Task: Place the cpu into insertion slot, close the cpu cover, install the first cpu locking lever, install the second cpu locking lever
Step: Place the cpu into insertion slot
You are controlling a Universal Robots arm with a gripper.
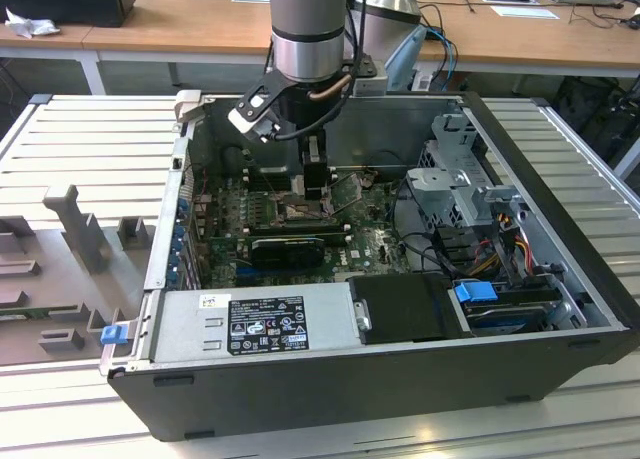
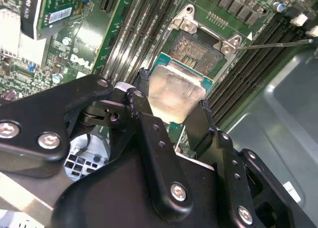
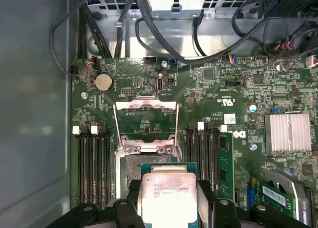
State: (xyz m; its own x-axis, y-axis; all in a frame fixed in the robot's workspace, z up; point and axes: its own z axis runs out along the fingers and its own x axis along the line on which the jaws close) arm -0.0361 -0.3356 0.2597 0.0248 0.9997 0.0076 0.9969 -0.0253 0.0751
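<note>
The jaws are clamped on the chip (image 2: 176,91), held flat. The slot (image 2: 198,51) lies just ahead of the chip and lower down (its cover (image 3: 144,103) stands open).

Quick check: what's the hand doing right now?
Hand: closed, holding the cpu close to the insertion slot.

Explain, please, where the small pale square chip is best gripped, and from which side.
Probably by two opposite edges, from above its face, as the hand holds the small flat beige-silver square chip now: it is thin, and its underside must stay free for the square gold-brown socket.
</note>
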